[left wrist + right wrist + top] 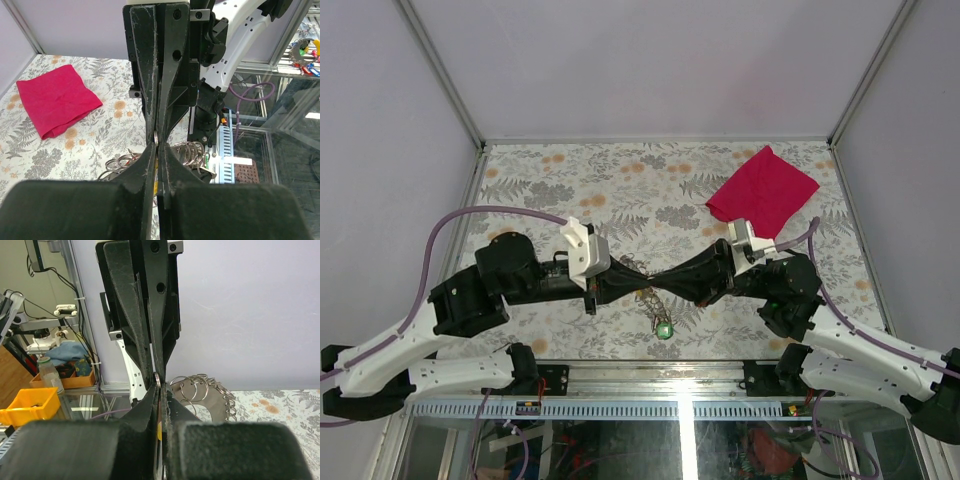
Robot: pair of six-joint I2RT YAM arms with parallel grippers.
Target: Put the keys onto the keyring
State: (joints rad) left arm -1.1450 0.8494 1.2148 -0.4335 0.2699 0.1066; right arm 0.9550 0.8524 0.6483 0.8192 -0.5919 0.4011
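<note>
**A:** Start on the left. How did the left gripper (642, 282) stand?

**B:** It was pressed fully closed and reached rightward over the middle of the table (620, 175). In its own wrist view the tips seemed to nip the rim of a small metal loop, the keyring (156, 138). The loop was seen edge-on, its plane in line with the seam between the fingers.

**A:** And the keys?

**B:** I couldn't pick out either key for certain. A cluster of rings (645, 300) hung just below the meeting point, toward the near edge, with a green tag (663, 330) lowest of all. A yellow sliver (159, 187) showed deep between the left fingers. I couldn't tell whether it was the brass key's head.

**A:** Then the right side?

**B:** The right gripper (670, 283) was closed just as tightly and came in from the opposite way. It met the left one tip to tip, and it appeared to pinch the same loop. The two claws lay on one left-to-right line with the loop between them, so neither arm was nearer than the other.

**A:** So what would the next move turn on?

**B:** My guess is the loop's edge. Anything threaded on would have to travel along that shared line, square to the hanging cluster. Farther right, a red cloth (763, 195) lay well apart from all of it.
</note>
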